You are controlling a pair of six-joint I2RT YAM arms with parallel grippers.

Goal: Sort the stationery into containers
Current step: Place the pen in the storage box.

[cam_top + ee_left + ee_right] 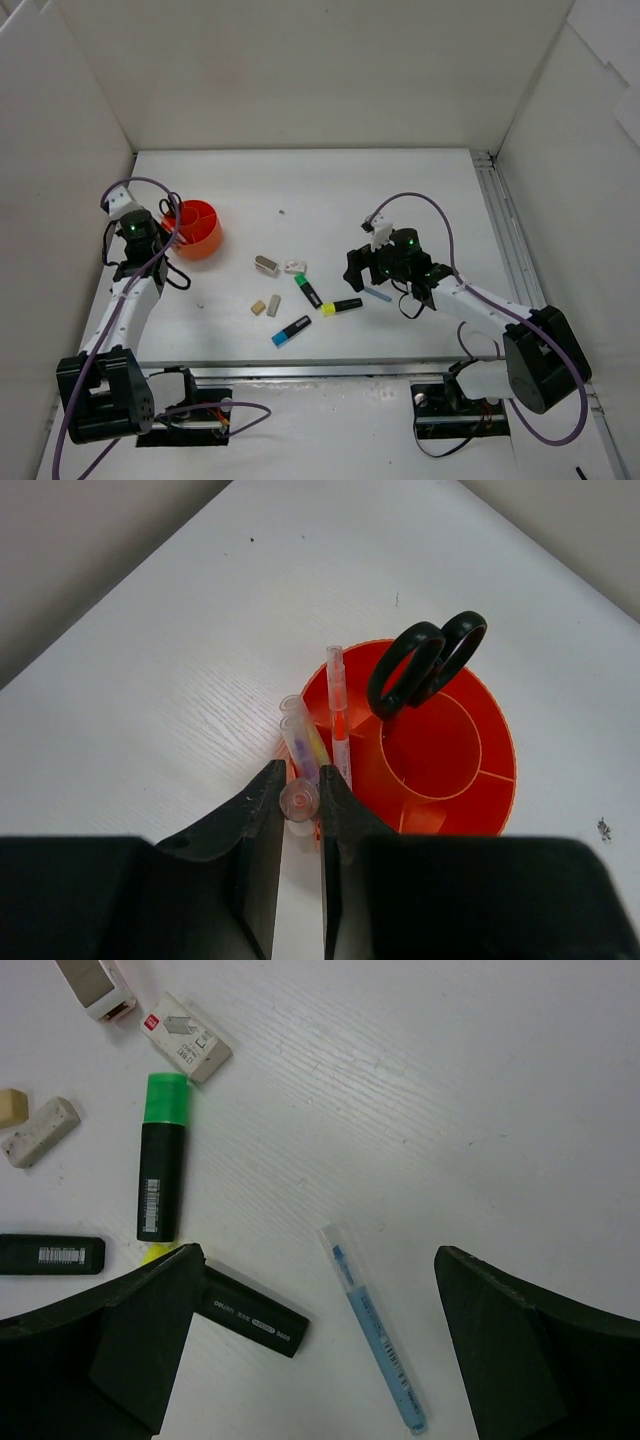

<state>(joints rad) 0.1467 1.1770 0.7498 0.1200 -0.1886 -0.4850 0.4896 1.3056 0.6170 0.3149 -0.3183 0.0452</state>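
Presently, the left gripper (300, 780) has its jaws drawn almost together, pinching the round end of a clear-capped pen (300, 801). Its barrel runs up against the left rim of the orange-red holder (490, 780). Whether the pen's tip sits inside the rim or just outside cannot be told. A 2nd clear barrel appears to lie alongside it.

Inside the holder, an orange pen (338, 715) stands upright by the inner divider, and black-handled scissors (425, 665) stand handles-up against the far rim. The holder sits at the far left of the white table (400, 190).

The right gripper (318, 1252) hangs with its jaws spread wide, gripping nothing, low over the loose items near the middle of the table.

- Between the jaws: a thin blue pen (375, 1325), lying flat and touching neither finger.
- Partly under 1 finger: a yellow-ended highlighter (250, 1318).
- Left of that: a green-ended highlighter (160, 1160), its lower end close to the yellow one.
- Further left and nearer: a blue-ended highlighter (291, 331).
- Left again: 2 beige erasers (40, 1130), side by side.
- At the far side of the group: 2 grey-white pieces (190, 1038), close together, 1 of them labelled.

All of these loose items lie on the table, well apart from the holder.
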